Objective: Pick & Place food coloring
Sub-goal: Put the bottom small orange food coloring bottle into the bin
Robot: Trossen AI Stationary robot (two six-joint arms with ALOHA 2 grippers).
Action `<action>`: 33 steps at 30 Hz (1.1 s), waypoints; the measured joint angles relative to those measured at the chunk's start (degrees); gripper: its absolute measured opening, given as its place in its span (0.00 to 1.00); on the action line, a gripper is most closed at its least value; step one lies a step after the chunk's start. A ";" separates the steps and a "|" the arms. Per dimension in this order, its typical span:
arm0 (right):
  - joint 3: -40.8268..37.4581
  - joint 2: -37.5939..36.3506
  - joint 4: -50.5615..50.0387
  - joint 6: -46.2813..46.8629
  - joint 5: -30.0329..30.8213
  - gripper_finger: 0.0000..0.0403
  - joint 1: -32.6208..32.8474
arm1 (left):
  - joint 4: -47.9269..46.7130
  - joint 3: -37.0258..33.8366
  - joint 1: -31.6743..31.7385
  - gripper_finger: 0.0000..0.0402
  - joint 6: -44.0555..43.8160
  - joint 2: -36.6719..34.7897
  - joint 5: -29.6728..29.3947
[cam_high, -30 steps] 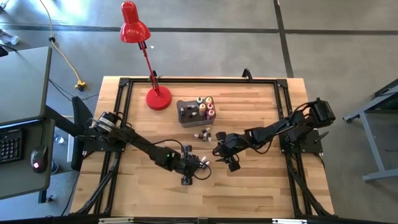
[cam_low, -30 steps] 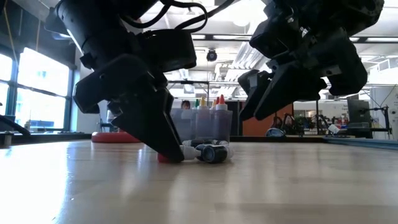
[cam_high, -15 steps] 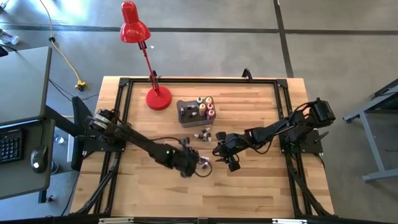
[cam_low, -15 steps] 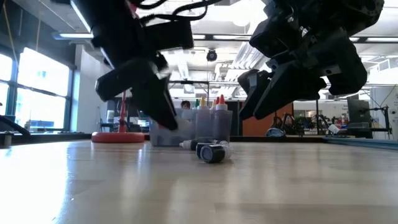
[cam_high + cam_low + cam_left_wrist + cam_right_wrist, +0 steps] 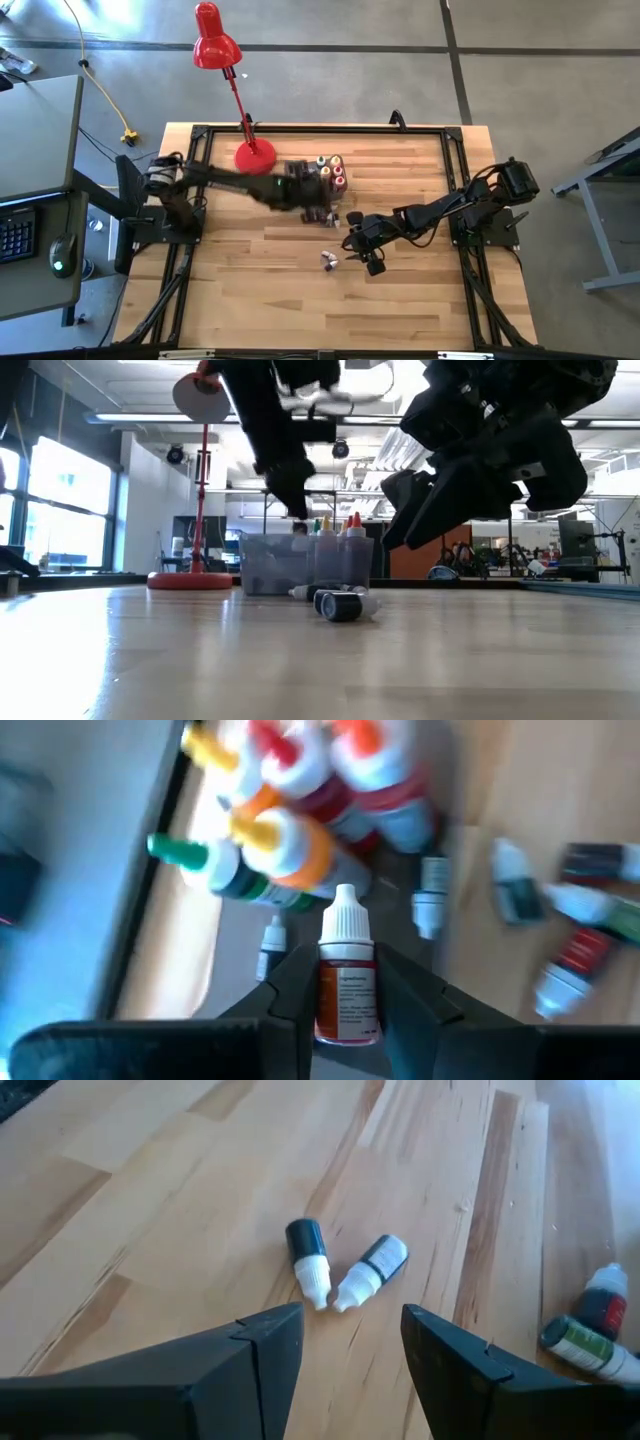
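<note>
A small red bottle [image 5: 347, 982] sat clamped between the left gripper [image 5: 345, 1010] fingers, above the bin [image 5: 300, 180]. A second earlier that gripper was down at the table. The right gripper [image 5: 345, 1342] hung open over two bottles [image 5: 342, 1268].

My left gripper [image 5: 345, 982], down at the table's front among the loose bottles a second ago, now hangs over the grey bin [image 5: 300, 182], clamped on a small white-capped red bottle [image 5: 346, 982].
</note>
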 joint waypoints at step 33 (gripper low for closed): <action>3.34 13.84 18.38 -5.15 -3.56 0.55 0.52 | 0.03 -0.60 11.32 0.21 -6.15 2.40 10.55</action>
